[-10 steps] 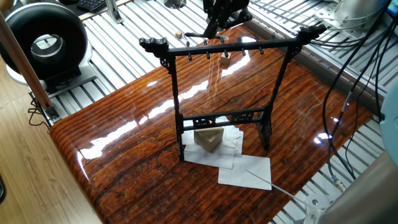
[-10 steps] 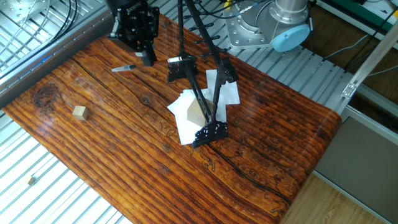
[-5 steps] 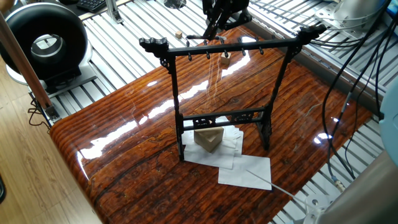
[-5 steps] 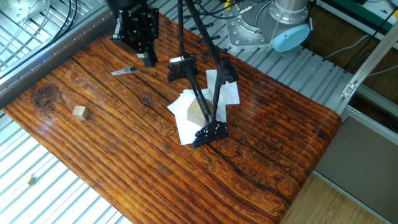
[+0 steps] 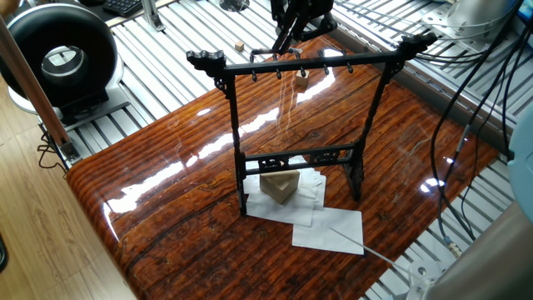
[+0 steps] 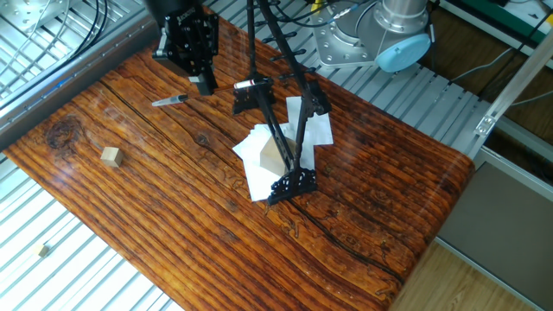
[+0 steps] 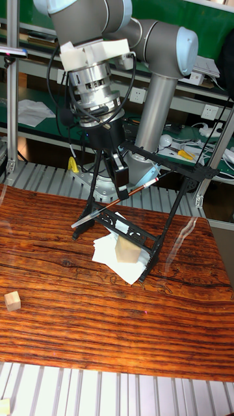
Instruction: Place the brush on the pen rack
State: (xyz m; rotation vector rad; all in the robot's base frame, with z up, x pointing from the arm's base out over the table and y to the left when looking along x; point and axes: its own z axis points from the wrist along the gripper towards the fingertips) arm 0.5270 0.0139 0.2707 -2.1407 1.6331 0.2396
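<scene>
The pen rack is a tall black frame standing mid-table, also seen from above and from the front. My gripper hangs just behind the pen rack's left end, shut on the brush. The brush is a thin dark shaft that slants from a pale tip at the upper right down to a grey end at the lower left. From above, that grey end sticks out left of my gripper over the tabletop. Across the table, my gripper is small at the far edge. Whether the brush touches the table is unclear.
White paper sheets lie under the rack with a tan block on them. A small wooden cube sits on the table's left part. A black round device stands off the table, and cables hang on the right.
The gripper has stayed in place with the brush, but the brush's grey end has swung a little to the left. The rack has not moved.
</scene>
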